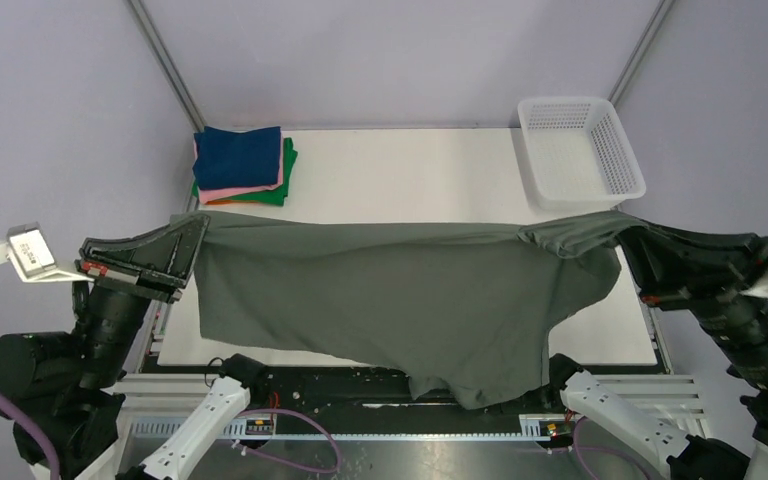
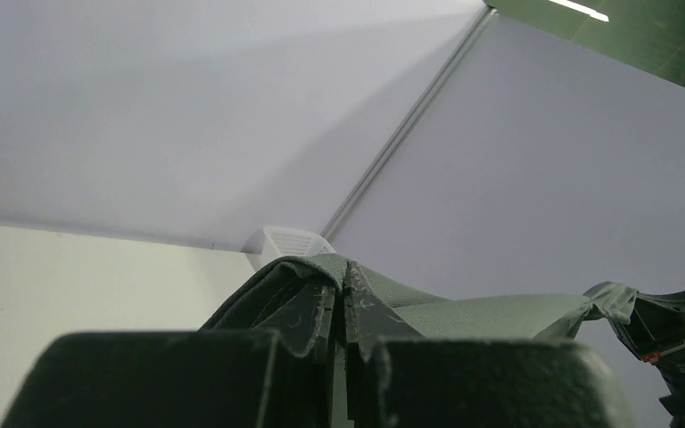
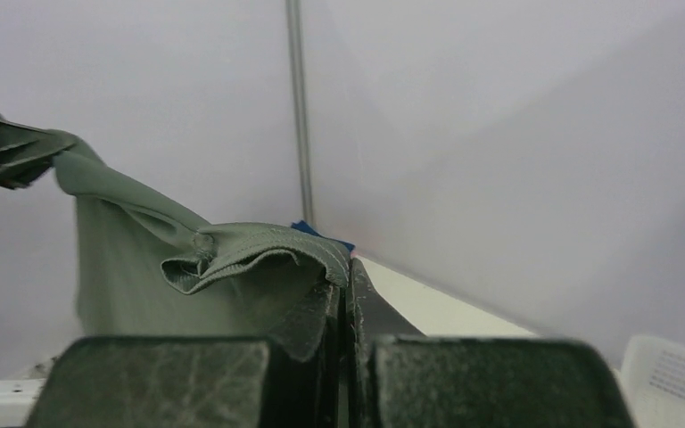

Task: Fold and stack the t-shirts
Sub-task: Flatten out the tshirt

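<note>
A large dark grey-green t-shirt [image 1: 390, 295] hangs stretched between both grippers above the white table [image 1: 410, 180]; its lower edge droops past the table's near edge. My left gripper [image 1: 198, 228] is shut on the shirt's left end, seen in the left wrist view [image 2: 346, 283]. My right gripper [image 1: 628, 238] is shut on the right end, where the cloth bunches [image 3: 259, 254]. A stack of folded shirts sits at the back left: navy blue [image 1: 238, 157] on top, then pink [image 1: 285, 165], orange [image 1: 222, 201] and green [image 1: 282, 192] edges below.
A white plastic mesh basket [image 1: 578, 150] stands at the table's back right corner. Grey walls and metal frame posts [image 1: 165, 60] enclose the table. Cables [image 1: 290, 440] and arm bases lie along the near edge.
</note>
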### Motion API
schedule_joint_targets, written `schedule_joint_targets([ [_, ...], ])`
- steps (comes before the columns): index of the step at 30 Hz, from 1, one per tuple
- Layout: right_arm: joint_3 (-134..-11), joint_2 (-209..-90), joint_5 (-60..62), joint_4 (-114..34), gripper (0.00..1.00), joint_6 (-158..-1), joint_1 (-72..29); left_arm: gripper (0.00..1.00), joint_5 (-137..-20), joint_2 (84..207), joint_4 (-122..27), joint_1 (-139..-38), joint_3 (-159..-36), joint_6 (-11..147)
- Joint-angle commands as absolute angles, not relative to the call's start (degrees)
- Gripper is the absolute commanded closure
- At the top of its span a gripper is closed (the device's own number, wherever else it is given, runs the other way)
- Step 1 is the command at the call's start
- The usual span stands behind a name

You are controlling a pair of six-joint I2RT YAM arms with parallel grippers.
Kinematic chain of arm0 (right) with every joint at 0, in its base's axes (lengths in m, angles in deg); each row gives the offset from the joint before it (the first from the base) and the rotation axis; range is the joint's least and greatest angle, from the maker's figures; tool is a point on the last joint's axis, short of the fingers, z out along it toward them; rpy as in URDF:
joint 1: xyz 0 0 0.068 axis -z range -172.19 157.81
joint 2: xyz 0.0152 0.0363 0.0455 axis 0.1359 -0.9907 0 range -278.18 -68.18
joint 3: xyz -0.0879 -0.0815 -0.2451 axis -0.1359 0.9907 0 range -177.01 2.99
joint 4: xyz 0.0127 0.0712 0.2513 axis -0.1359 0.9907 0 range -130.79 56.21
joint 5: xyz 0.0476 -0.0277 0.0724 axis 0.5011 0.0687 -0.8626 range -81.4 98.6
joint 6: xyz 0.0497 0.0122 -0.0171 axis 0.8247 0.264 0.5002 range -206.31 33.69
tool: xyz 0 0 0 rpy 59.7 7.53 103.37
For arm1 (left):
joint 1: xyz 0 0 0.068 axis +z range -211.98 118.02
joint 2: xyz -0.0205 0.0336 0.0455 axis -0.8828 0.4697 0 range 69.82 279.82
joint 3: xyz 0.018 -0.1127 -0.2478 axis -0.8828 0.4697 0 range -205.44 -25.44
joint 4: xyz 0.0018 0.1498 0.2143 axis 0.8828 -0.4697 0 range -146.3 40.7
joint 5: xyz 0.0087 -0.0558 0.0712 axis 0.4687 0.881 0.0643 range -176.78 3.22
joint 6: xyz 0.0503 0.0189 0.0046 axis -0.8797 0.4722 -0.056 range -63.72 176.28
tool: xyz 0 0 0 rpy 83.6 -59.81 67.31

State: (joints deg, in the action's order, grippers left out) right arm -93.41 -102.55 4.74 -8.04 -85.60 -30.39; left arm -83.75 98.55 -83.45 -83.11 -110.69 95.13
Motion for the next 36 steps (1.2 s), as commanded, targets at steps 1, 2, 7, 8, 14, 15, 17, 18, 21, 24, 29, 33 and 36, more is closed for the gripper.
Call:
schedule_joint_targets([
  [1,-90.3,-107.2,15.6,-10.8,1.0,-90.1,-30.3,1.0,-90.0,102.2,-81.7,-83.2,-107.5,94.8],
  [2,-89.1,-108.0,18.9,-11.6,1.0,-90.9,-30.2,1.0,-92.0,103.2,-81.7,-83.1,-106.0,94.8],
  [7,-80.1,-113.8,38.5,-19.2,1.0,-96.7,-30.2,1.0,-104.6,110.6,-81.2,-83.2,-98.7,95.7],
  [8,-77.8,-115.4,42.5,-21.8,1.0,-97.6,-30.2,1.0,-107.6,112.7,-80.9,-83.2,-97.0,96.0],
  [14,-67.1,-128.2,52.0,-32.6,1.0,-97.8,-27.9,1.0,-113.4,128.5,-74.2,-79.4,-87.7,98.2],
  [15,-65.8,-130.4,51.0,-33.9,1.0,-96.7,-27.1,1.0,-111.9,131.2,-73.2,-77.9,-87.2,98.8],
  [17,-63.9,-134.9,49.4,-37.1,1.0,-94.7,-25.4,1.0,-108.6,137.1,-70.8,-75.1,-86.5,99.7],
  [18,-63.6,-137.2,48.4,-38.4,1.0,-93.9,-24.5,1.0,-107.4,140.4,-69.4,-74.0,-86.5,99.8],
  [21,-64.5,-145.0,46.1,-41.8,1.0,-92.2,-22.5,1.0,-104.4,150.1,-66.5,-71.8,-89.1,99.7],
  [24,-68.0,-153.3,43.6,-43.1,1.0,-91.9,-20.7,0.99,-104.4,160.2,-66.3,-70.8,-95.0,99.5],
  [29,-81.2,-170.3,42.5,-42.5,0.95,-93.1,-17.9,0.8,-105.9,177.8,-66.4,-70.1,-109.3,98.9],
  [33,-99.4,-188.4,39.6,-39.2,0.84,-93.4,-14.1,0.39,-107.7,190.6,-73.6,-69.6,-127.5,98.9],
  [36,-115.7,-197.4,37.1,-24.3,0.25,-90.5,-12.5,0.05,-103.4,194.7,-77.7,-69.6,-136.4,98.7],
])
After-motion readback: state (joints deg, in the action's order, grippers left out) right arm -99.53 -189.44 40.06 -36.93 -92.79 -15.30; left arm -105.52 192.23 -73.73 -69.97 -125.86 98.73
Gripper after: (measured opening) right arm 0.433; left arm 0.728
